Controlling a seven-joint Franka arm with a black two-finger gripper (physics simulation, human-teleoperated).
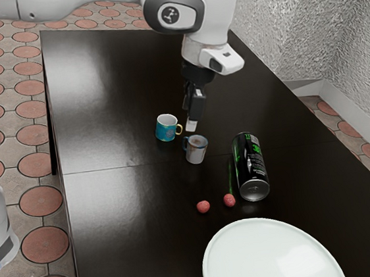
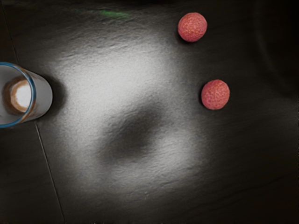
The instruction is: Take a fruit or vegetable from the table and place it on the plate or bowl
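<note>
Two small red lychees lie on the dark table, one (image 1: 203, 206) toward the exterior view's left and the other (image 1: 229, 200) close to a can. A large white plate (image 1: 270, 256) sits at the table's near edge, just in front of them. My gripper (image 1: 192, 119) hangs above the table near two mugs, well short of the fruit, open with nothing between its fingers. In the wrist view both lychees (image 2: 192, 26) (image 2: 215, 94) rest on bare tabletop, away from the spot under my hand.
A teal mug (image 1: 167, 128) and a grey mug (image 1: 196, 148) (image 2: 21, 95) with brown liquid stand just below the gripper. A black and green can (image 1: 251, 166) lies on its side beside the lychees. The table's edge runs along the exterior view's left.
</note>
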